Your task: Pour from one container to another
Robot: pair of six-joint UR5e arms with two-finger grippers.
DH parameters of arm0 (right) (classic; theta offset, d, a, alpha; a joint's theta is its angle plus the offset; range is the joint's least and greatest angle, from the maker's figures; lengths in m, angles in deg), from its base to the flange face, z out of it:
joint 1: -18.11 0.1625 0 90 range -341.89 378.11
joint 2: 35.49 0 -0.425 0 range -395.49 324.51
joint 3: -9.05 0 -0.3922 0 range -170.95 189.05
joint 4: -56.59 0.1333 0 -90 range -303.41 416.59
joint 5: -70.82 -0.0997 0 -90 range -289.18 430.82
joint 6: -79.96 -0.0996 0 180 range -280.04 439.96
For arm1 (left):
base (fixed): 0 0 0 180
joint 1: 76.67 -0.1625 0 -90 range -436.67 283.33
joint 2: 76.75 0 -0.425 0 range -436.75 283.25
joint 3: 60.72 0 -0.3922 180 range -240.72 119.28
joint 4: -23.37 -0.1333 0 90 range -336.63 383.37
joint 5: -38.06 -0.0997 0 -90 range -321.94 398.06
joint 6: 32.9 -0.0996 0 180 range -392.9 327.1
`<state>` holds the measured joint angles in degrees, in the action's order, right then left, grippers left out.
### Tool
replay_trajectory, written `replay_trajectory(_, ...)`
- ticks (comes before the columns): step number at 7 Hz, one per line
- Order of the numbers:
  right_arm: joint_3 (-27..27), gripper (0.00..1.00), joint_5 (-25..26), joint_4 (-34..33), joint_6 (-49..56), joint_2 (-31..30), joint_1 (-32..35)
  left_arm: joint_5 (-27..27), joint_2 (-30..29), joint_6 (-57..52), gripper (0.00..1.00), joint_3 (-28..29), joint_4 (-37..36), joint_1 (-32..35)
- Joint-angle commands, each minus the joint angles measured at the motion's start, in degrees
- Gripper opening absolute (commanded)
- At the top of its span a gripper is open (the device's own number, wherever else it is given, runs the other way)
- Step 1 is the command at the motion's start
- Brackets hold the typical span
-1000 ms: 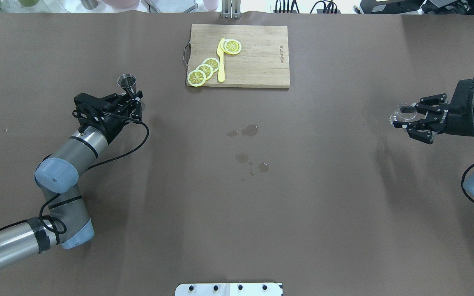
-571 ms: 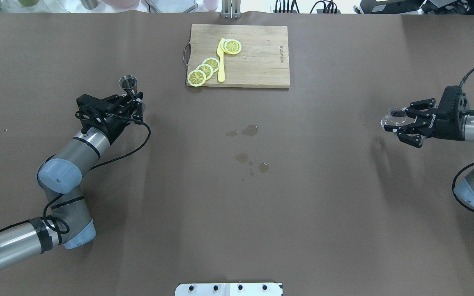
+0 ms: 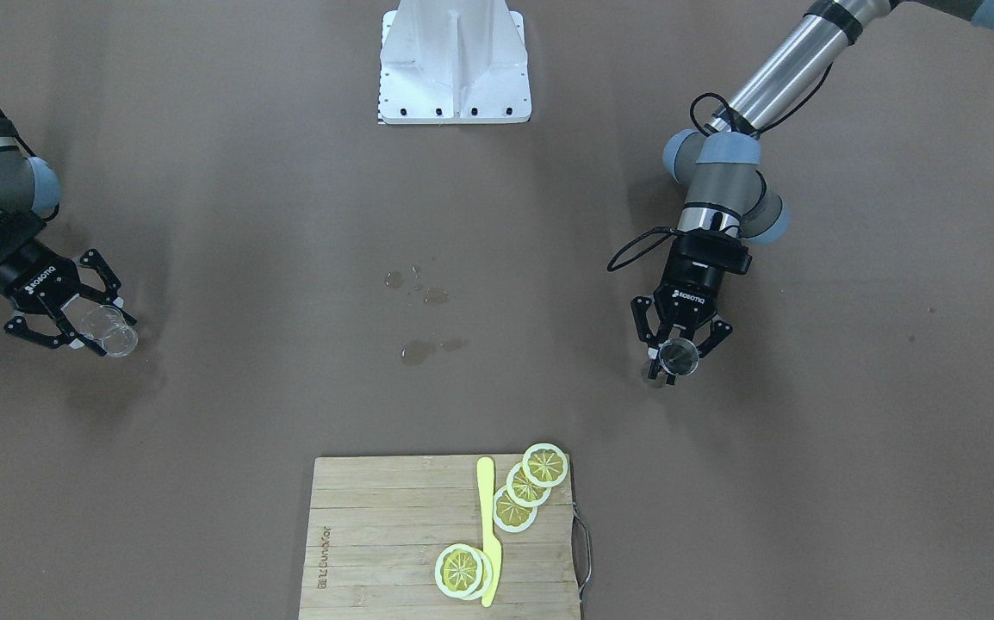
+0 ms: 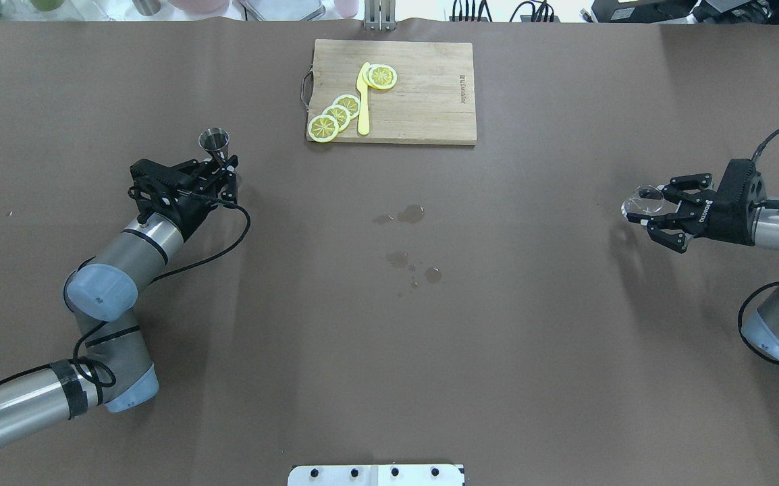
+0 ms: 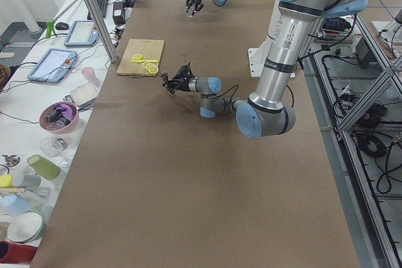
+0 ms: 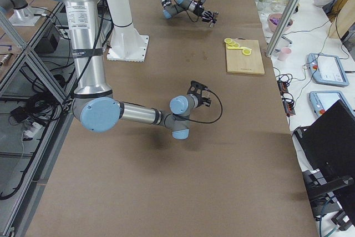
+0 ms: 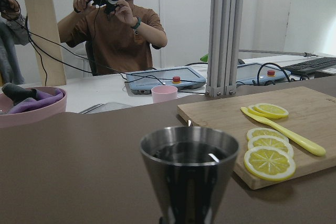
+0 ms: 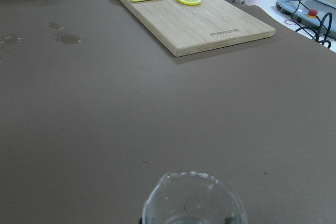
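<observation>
A steel jigger with dark liquid in it stands upright in my left gripper, which is shut on its narrow waist, at the table's left. The left wrist view shows its rim close up and level. The same jigger appears in the front-facing view. At the table's right, my right gripper is shut on a clear glass, its mouth facing up. The glass fills the bottom of the right wrist view and looks empty. The two containers are far apart.
A wooden cutting board with lemon slices and a yellow knife lies at the far middle. Wet spots mark the brown table's centre. A person, tablets and a pink bowl are beyond the far edge.
My right gripper has carried the glass inward toward the table's centre and slightly nearer. My left gripper with the jigger has come down a little.
</observation>
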<state>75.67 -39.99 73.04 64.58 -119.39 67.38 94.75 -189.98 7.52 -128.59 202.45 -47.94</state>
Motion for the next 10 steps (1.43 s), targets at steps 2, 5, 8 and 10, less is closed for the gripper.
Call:
replay_trajectory(2, -3.15, 0.0, 3.49, 4.28, 0.0, -0.12, -1.63, 0.09, -0.06, -0.25, 0.0, 0.11, -0.32, -0.25)
replay_trajectory(5, -3.51, 0.0, 4.02, 4.37, 0.0, -0.12, -2.07, 0.0, -0.06, -0.34, 0.0, 0.2, -0.67, -0.34)
replay_trajectory(8, -3.25, 0.0, 5.68, 4.29, 0.0, -0.04, -2.25, 0.0, -0.06, -0.43, 0.0, 0.2, -0.76, -0.52)
replay_trajectory(10, -2.28, 0.0, 9.37, 3.5, -1.57, -0.04, -2.6, 0.0, -0.06, -0.52, 0.0, 0.2, -0.85, -0.52)
